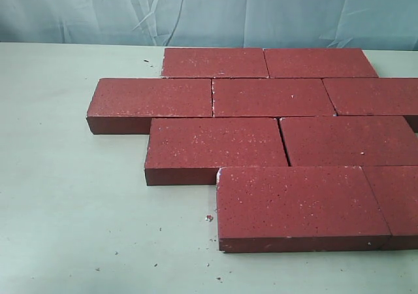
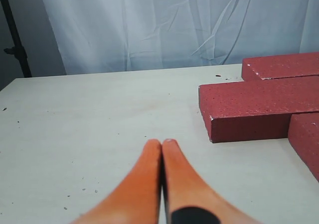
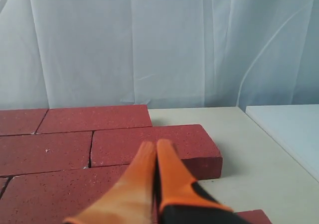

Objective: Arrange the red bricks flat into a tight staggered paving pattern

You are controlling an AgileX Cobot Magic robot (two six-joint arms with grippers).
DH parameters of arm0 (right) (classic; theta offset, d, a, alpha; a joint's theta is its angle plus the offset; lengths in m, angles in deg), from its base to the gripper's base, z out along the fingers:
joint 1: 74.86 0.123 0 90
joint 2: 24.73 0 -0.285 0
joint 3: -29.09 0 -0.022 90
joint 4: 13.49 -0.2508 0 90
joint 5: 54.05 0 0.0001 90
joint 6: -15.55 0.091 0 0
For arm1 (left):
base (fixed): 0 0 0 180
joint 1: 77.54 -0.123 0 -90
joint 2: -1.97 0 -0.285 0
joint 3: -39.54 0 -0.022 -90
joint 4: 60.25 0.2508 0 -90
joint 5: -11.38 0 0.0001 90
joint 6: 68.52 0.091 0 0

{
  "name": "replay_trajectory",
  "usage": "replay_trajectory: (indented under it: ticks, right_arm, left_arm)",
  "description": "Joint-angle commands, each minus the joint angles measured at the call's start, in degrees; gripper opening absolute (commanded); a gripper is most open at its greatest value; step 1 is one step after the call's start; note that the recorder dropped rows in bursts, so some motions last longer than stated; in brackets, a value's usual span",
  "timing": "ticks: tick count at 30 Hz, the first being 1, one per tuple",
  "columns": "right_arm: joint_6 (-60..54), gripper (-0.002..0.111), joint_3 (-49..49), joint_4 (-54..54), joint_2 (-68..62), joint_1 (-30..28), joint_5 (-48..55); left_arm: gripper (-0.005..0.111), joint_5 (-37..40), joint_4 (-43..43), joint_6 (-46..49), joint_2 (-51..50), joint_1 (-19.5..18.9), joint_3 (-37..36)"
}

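Several red bricks lie flat on the pale table, packed in staggered rows that run off the right edge of the exterior view. The nearest brick fronts the stack. Neither gripper shows in the exterior view. My left gripper is shut and empty, its orange fingers pressed together over bare table, apart from the end brick. My right gripper is shut and empty too, hovering above the bricks near the pattern's end.
A pale cloth backdrop hangs behind the table. Small dark crumbs dot the table in front of the bricks. A white board lies beside the table in the right wrist view. A dark stand rises at the table's far corner.
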Motion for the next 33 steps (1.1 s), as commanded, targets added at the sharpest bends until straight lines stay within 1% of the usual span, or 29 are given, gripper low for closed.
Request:
replay_trajectory:
  ticks: [1, 4, 10, 33]
  right_arm:
    - [-0.4, -0.001, -5.0, 0.6, 2.5, -0.3, -1.5]
    - [-0.4, -0.001, -5.4, 0.6, 2.5, -0.3, -1.8]
    - [-0.4, -0.001, -5.4, 0.6, 2.5, -0.3, 5.4]
    - [-0.3, -0.001, -5.4, -0.1, 2.5, -0.3, 5.7]
  left_arm:
    - [0.000, 0.1, -0.2, 0.0, 0.4, 0.1, -0.3]
    - [0.000, 0.1, -0.2, 0.0, 0.4, 0.1, -0.3]
    - [0.000, 0.1, -0.2, 0.0, 0.4, 0.1, -0.3]
    - [0.000, 0.1, -0.2, 0.0, 0.4, 0.1, -0.3]
